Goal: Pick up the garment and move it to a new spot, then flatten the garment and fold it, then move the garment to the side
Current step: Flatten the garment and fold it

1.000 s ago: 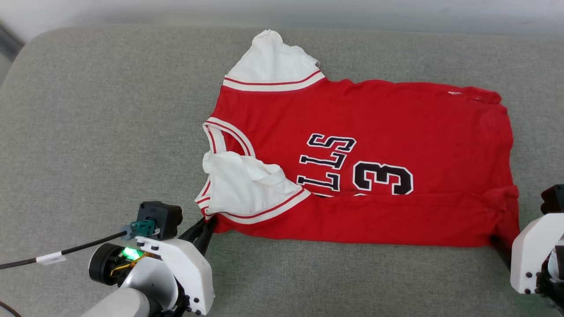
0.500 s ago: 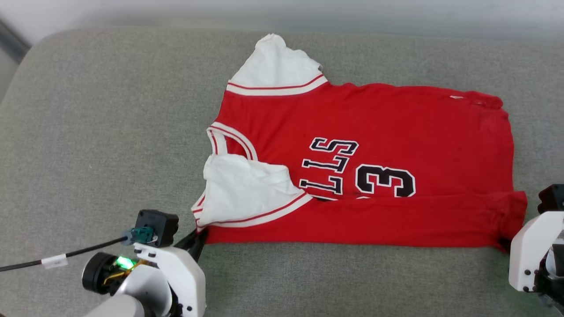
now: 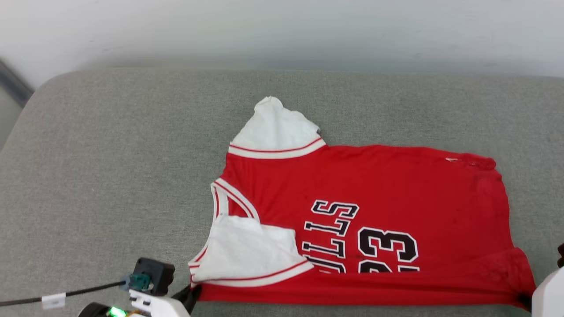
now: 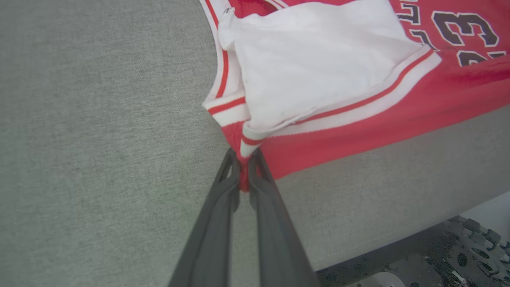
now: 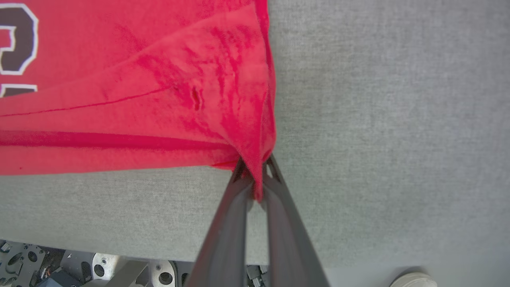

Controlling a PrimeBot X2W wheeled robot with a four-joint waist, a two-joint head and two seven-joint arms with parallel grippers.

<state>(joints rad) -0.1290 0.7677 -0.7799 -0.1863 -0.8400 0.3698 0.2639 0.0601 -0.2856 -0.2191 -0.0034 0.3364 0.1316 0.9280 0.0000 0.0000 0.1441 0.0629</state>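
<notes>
The garment (image 3: 396, 198), a red jersey shirt with white sleeves, black lettering and the number 23, lies spread on the grey cushion, neck to the left. Its near strip is folded over and stretched straight between my two grippers. My left gripper (image 4: 244, 165) is shut on the shoulder corner beside the near white sleeve (image 4: 318, 59); in the head view it sits at the lower left (image 3: 192, 291). My right gripper (image 5: 257, 175) is shut on the bunched red hem corner (image 5: 255, 131); its white housing (image 3: 548, 293) shows at the lower right of the head view.
The grey cushion (image 3: 110, 154) has bare fabric to the left of the shirt and behind it, up to a white wall (image 3: 282, 31). Its front edge (image 4: 398, 223) runs close under both grippers, with my perforated base (image 4: 458, 255) below.
The right gripper has shut on the hem corner. The left gripper has drawn the shirt's near edge toward me. The head camera has tilted up, so the whole picture sits lower.
</notes>
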